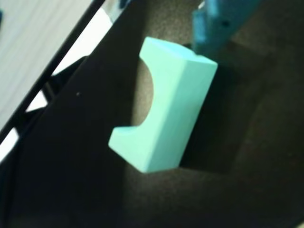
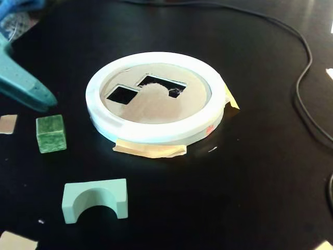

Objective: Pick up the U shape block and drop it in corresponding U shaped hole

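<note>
Mint-green and alone of its kind, the U shape block (image 2: 95,200) lies on the black tabletop (image 2: 250,177) at the lower left of the fixed view, well apart from the ring. Its long axis runs roughly left to right across that view, and its arch opens toward the bottom edge of the picture. In the wrist view the same block (image 1: 164,111) runs from upper right to lower left, its arch facing left.

One white ring (image 2: 156,127) sits near the middle of the fixed view, enclosing a tan disc (image 2: 156,107) with two dark cutouts: the U shaped hole (image 2: 161,85) and, just to its left, a smaller square hole (image 2: 122,95). Nothing can be seen resting in either opening. Strips of tan tape (image 2: 151,150) show at the ring's near edge and its right side.

A single darker marbled green cube (image 2: 51,133) stands on the tabletop left of the ring, between the ring and the frame edge, above the block. A black cable (image 2: 304,78) curves down the right side.

Teal parts of the end effector (image 2: 28,91) enter from the left edge of the fixed view, above the cube; whether its fingers are apart or together cannot be told from either picture. It grips nothing that shows.
</note>
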Available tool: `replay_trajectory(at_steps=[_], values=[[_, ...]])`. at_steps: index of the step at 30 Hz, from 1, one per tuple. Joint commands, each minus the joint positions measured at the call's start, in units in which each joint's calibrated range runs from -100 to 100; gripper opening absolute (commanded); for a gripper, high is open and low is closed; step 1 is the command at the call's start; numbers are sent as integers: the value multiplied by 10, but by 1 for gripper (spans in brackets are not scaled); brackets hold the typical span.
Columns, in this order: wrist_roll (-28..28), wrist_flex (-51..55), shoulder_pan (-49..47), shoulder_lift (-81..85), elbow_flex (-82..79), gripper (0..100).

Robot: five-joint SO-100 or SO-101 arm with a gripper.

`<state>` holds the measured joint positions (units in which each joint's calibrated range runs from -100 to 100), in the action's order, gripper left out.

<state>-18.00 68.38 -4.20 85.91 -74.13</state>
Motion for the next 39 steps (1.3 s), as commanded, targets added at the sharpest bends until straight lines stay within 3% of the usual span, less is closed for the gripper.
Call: replay_trajectory(at_steps=[1,7,16,32,35,39], values=[[-19,-17,11,-283,227,68],[-123,-9,6,-592,413,68],[-183,-21,12,-770,460,68],[-180,-21,39,-949,562,66],[-180,-22,43,-949,562,59],[-180,-22,43,-949,562,35]])
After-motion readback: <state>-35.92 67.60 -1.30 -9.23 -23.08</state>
